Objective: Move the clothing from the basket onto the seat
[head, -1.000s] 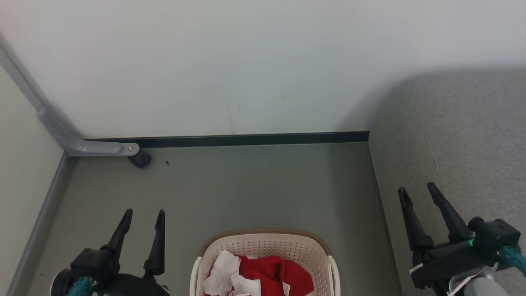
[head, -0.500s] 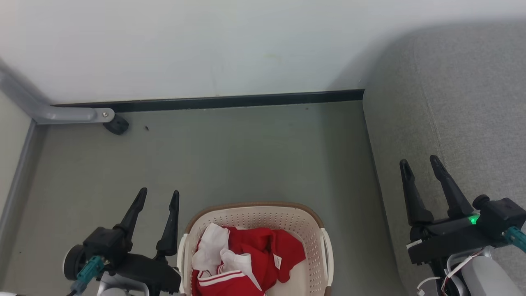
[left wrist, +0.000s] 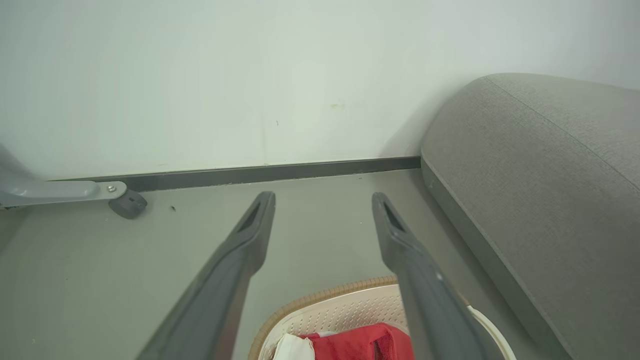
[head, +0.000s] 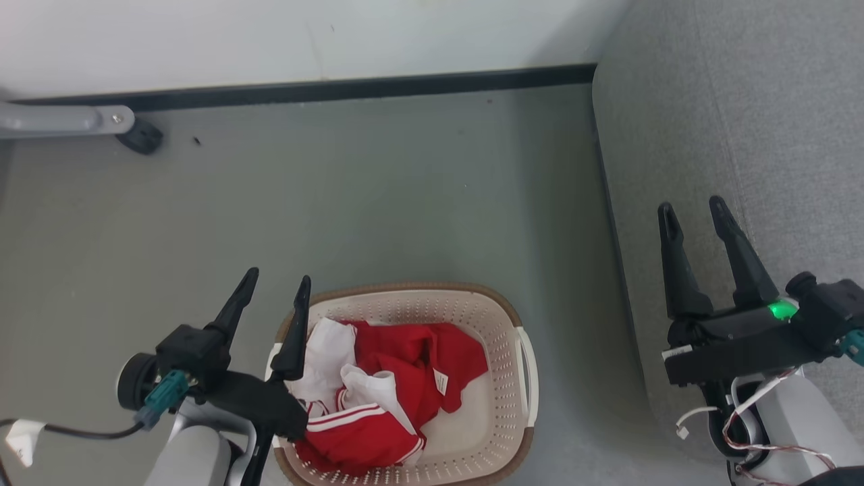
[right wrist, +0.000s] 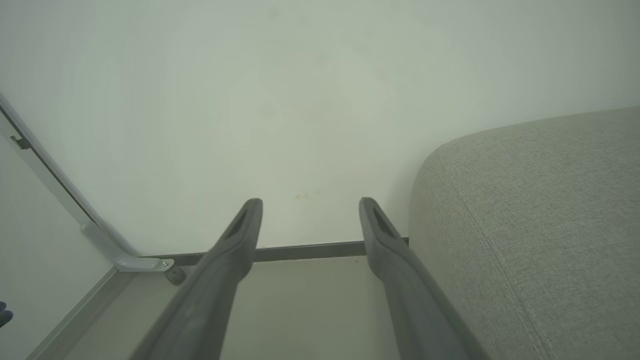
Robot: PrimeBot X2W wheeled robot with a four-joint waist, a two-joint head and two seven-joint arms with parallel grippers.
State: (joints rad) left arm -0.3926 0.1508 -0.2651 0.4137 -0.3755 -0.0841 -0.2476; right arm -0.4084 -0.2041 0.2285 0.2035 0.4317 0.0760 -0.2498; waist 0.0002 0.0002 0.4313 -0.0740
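Crumpled red clothing point(head: 398, 378) with white panels and stripes lies in the cream basket point(head: 499, 337) on the floor, low in the head view. In the left wrist view the basket point(left wrist: 345, 310) rim and a bit of the red clothing point(left wrist: 375, 345) show at the bottom edge. My left gripper point(head: 279, 277) point(left wrist: 322, 197) hangs open at the basket's left rim, one finger over its edge, holding nothing. Over the grey seat point(head: 763, 121) point(left wrist: 550, 200) point(right wrist: 540, 225) at the right, my right gripper point(head: 692, 206) point(right wrist: 309, 202) is open and empty.
A white wall with a dark skirting strip point(head: 337, 88) bounds the far side of the grey-green floor. A grey metal leg with a black foot point(head: 138, 135) stands at the far left. A cable point(head: 74, 432) trails from my left wrist.
The head camera has tilted down, so the basket now shows almost whole. Both grippers sit higher in the picture and remain open.
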